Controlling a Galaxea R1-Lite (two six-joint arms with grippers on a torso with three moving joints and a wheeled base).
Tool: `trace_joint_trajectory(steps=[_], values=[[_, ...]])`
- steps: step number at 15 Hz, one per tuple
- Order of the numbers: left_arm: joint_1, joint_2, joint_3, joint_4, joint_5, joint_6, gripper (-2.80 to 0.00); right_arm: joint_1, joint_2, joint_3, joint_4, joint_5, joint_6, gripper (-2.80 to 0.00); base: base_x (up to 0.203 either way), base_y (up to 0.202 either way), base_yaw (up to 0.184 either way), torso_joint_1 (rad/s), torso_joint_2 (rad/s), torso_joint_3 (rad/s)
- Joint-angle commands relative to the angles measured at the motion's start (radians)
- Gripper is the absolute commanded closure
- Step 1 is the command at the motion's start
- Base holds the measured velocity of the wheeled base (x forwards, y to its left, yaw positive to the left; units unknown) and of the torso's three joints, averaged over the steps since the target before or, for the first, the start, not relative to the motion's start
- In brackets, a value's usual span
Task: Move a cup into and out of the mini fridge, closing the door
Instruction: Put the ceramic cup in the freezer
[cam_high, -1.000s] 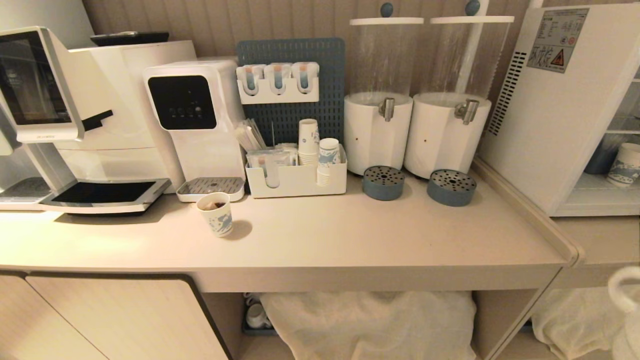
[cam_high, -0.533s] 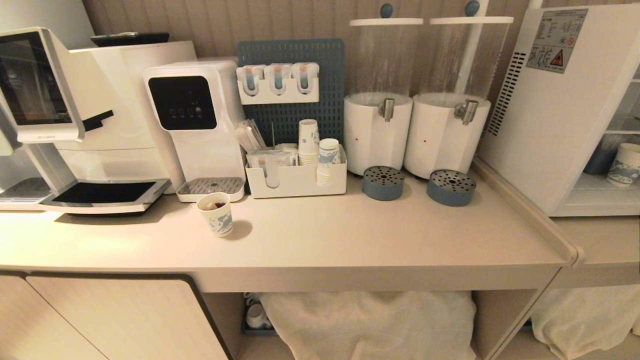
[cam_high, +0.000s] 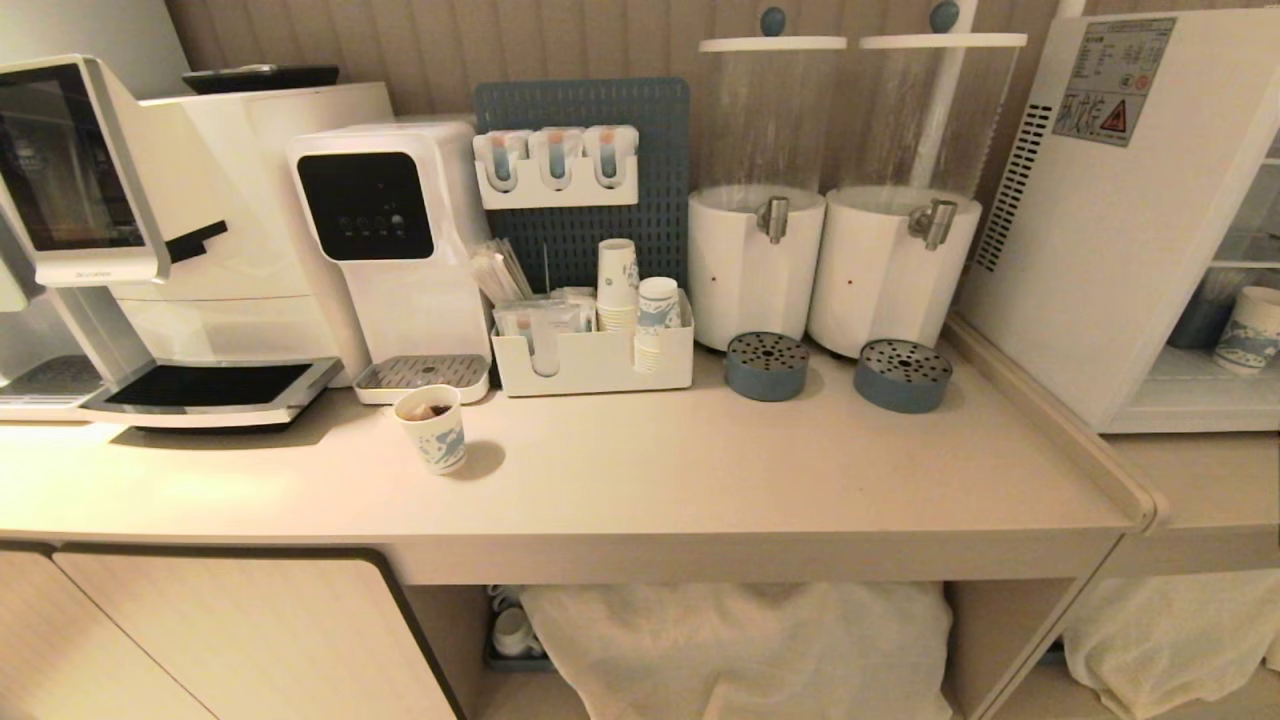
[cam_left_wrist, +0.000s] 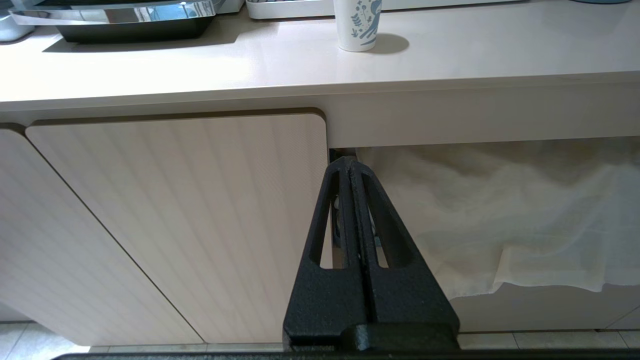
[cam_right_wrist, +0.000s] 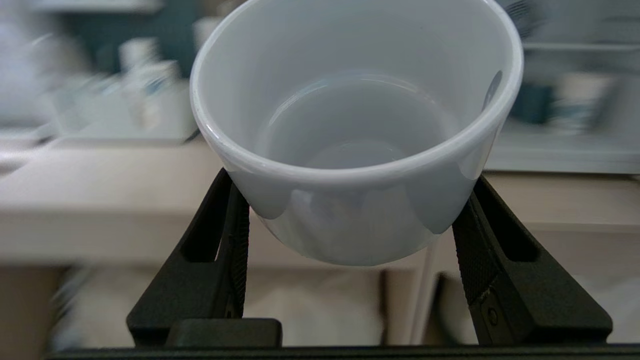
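White cup (cam_right_wrist: 356, 135) upright in right tool (cam_right_wrist: 350, 235)

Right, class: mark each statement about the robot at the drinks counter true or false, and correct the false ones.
1. The right gripper holds the cup. True.
2. The cup holds dark coffee. False: its inside shows plain white, with no dark drink.
3. The left gripper is shut and holds nothing. True.
4. The patterned paper cup lies tipped over on the counter. False: it stands upright.
5. Both arms show in the head view. False: neither does.
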Motion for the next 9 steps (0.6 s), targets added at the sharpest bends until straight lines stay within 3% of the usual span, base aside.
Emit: trace_joint_trajectory(steps=[1, 3, 5, 7, 9], values=[[0.000, 0.001, 0.000, 0.000, 0.000, 0.000, 0.00, 0.000, 0.000, 0.055, -0.119, -0.040, -0.002, 0.00, 0.000, 0.000, 0.000, 0.000, 0.00, 0.000], [0.000, 0.001, 0.000, 0.000, 0.000, 0.000, 0.00, 0.000, -0.001, 0.055, -0.099, -0.055, 0.007, 0.00, 0.000, 0.000, 0.000, 0.000, 0.00, 0.000], [0.000, 0.001, 0.000, 0.000, 0.000, -0.004, 0.00, 0.000, 0.000, 0.055, 0.019, -0.047, 0.001, 0.00, 0.000, 0.000, 0.000, 0.000, 0.00, 0.000], [0.000, 0.001, 0.000, 0.000, 0.003, -0.007, 0.00, 0.000, 0.000, 0.055, 0.136, 0.009, 0.007, 0.00, 0.000, 0.000, 0.000, 0.000, 0.00, 0.000], [0.000, 0.001, 0.000, 0.000, 0.003, -0.007, 0.00, 0.000, 0.000, 0.056, 0.167, 0.017, 0.005, 0.00, 0.000, 0.000, 0.000, 0.000, 0.00, 0.000]])
